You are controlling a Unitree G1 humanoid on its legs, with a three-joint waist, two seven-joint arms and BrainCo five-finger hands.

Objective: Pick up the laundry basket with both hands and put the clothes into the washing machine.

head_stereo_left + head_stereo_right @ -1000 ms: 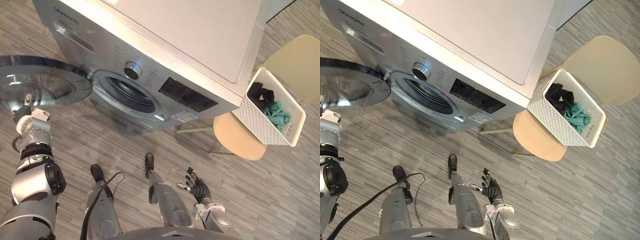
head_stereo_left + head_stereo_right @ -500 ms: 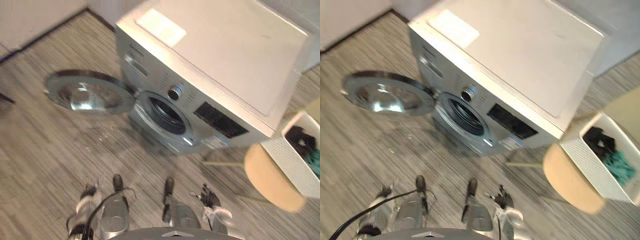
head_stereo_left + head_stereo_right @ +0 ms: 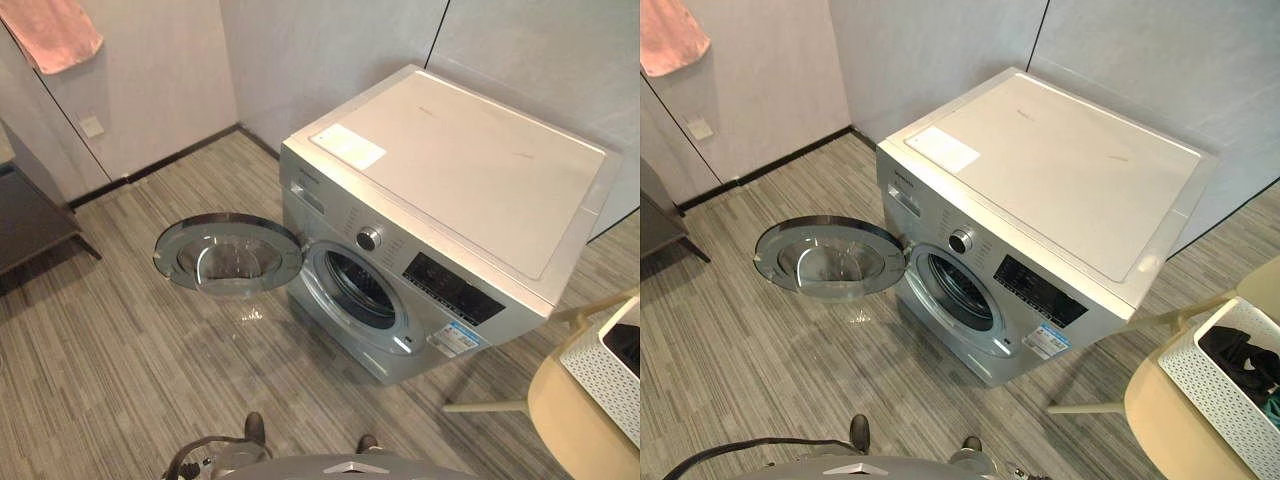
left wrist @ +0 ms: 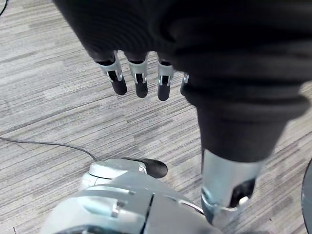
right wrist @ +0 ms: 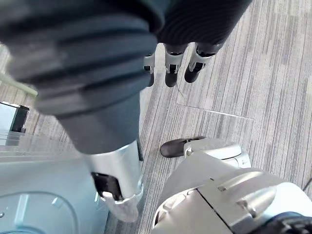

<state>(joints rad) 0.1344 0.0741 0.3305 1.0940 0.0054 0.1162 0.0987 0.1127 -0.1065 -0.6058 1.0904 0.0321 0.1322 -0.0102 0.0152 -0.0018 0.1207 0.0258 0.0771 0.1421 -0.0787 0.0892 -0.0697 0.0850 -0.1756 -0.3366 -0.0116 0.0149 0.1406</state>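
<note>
At floor level before the robot: washing machine (image 3: 470, 180), silver-grey front-loader, set against a grey panelled wall (image 3: 330, 50); round door (image 3: 228, 255) swung fully open to the robot's left, glass side up; drum opening (image 3: 360, 291) dark and uncovered; round knob (image 3: 369, 238) above the opening, dark display panel (image 3: 452, 290) beside it; white sheet (image 3: 347, 146) lying flat on the lid near its front left corner.

Right of the machine, and apart from it: laundry basket (image 3: 1218, 388), white and perforated, sitting on the seat of a pale beige chair (image 3: 1165, 425); dark clothes (image 3: 1240, 352) piled inside, with a sliver of teal cloth (image 3: 1273, 406) at the edge of the right eye view.

Left hand (image 4: 140, 80): fingers straight and hanging loosely side by side over the grey wood-grain floor (image 4: 58, 122), touching nothing, well apart from the basket.

Right hand (image 5: 172, 67): fingers likewise straight and relaxed above the floor, nothing held.

Other items: pink towel (image 3: 50, 32) hanging high on the left wall; white wall socket (image 3: 92, 126) below it; dark low furniture (image 3: 30, 215) at the far left.
</note>
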